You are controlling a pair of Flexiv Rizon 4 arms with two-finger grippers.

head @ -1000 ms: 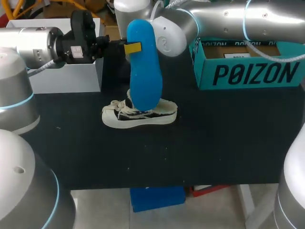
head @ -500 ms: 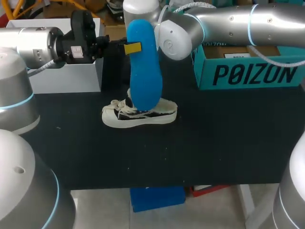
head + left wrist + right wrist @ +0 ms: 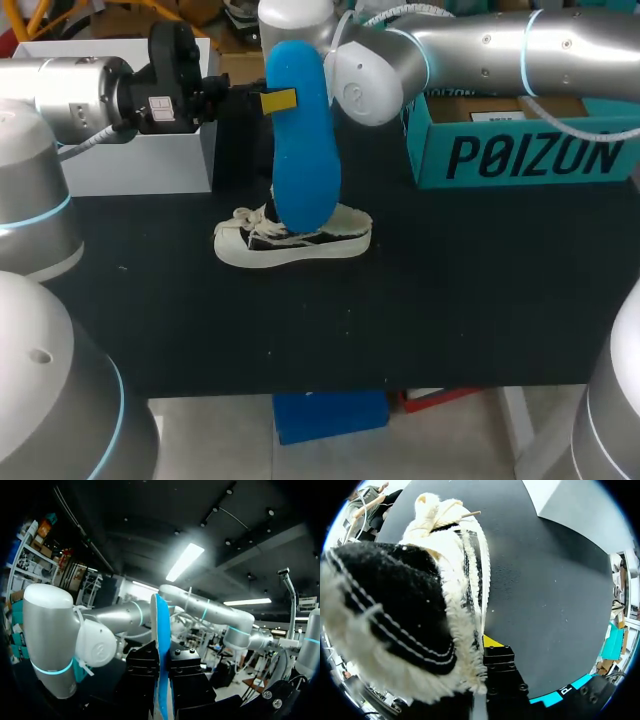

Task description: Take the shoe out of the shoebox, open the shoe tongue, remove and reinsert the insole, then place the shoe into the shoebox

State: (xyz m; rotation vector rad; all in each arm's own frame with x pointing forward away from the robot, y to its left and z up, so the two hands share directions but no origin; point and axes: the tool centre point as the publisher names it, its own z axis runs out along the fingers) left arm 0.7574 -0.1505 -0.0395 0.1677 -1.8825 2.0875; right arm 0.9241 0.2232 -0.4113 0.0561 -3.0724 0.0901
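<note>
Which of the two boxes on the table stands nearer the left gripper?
The white box, back left, beside the left gripper holding the blue insole; the teal box stands back right.

- Black matte table top (image 3: 470, 310) across the middle band of the head view, from side to side.
- Straight front edge along the lower third of the frame, with white frame legs (image 3: 522, 425) under it at lower right.
- White box (image 3: 135, 150) at the top's far edge, upper left, near wall in grey shade.
- A few pale specks on the black surface, left of centre.
- Same black top in the right wrist view, finely grained and unevenly lit, ending at the box's pale wall.
</note>
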